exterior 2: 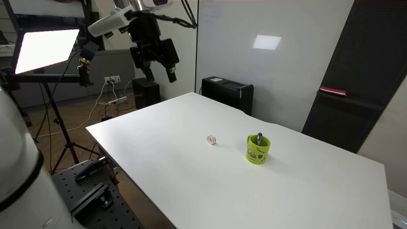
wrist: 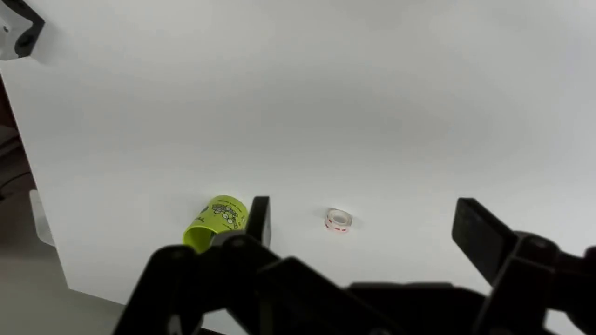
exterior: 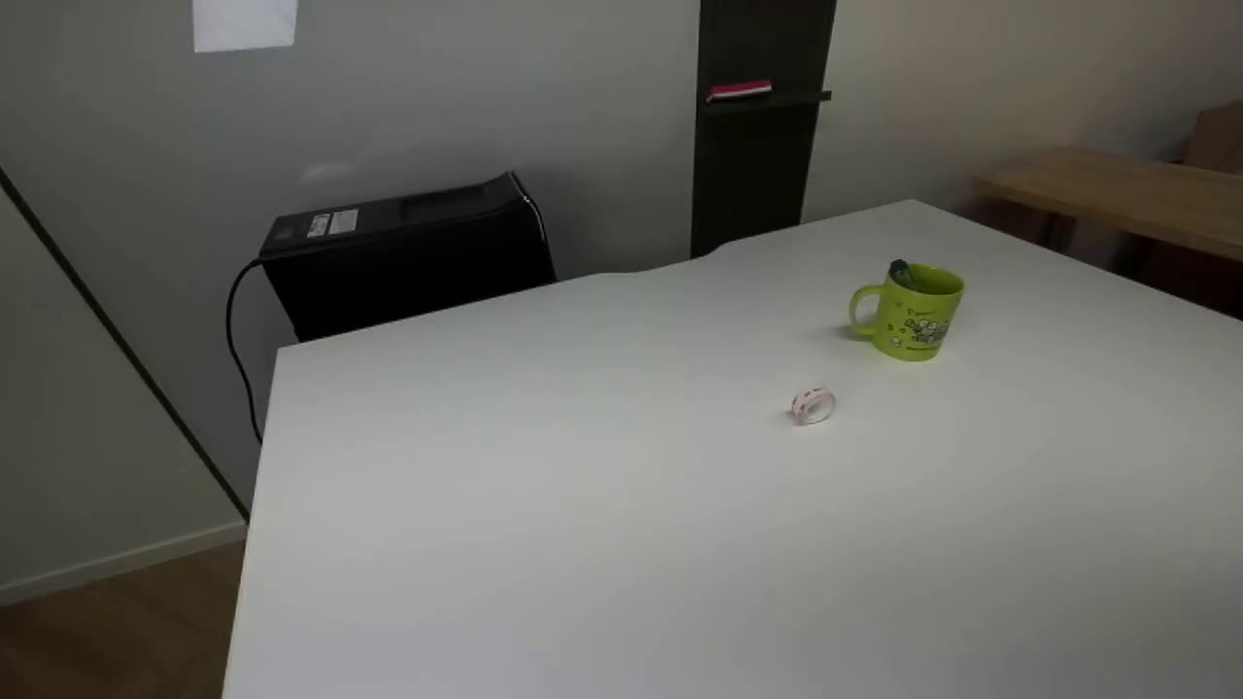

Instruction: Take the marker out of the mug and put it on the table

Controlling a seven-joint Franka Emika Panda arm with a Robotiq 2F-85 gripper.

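The lime-green mug [exterior: 918,316] stands upright on the white table [exterior: 544,505]; it also shows in an exterior view [exterior 2: 257,152]. The dark marker [exterior: 901,274] leans inside the mug, its end sticking up over the rim; it also shows in an exterior view [exterior 2: 259,138]. My gripper [exterior 2: 161,75] hangs high above the table's far left part, away from the mug, open and empty. In the wrist view my gripper [wrist: 361,211] has its fingers wide apart. The mug [wrist: 221,214] is at lower left there, partly behind a finger, and the marker is hidden.
A small white-and-red tape roll [exterior: 814,406] lies on the table near the mug, also in an exterior view [exterior 2: 211,139] and between the fingers in the wrist view [wrist: 338,220]. A black case [exterior 2: 227,93] stands behind the table. A light stand [exterior 2: 47,51] is at left.
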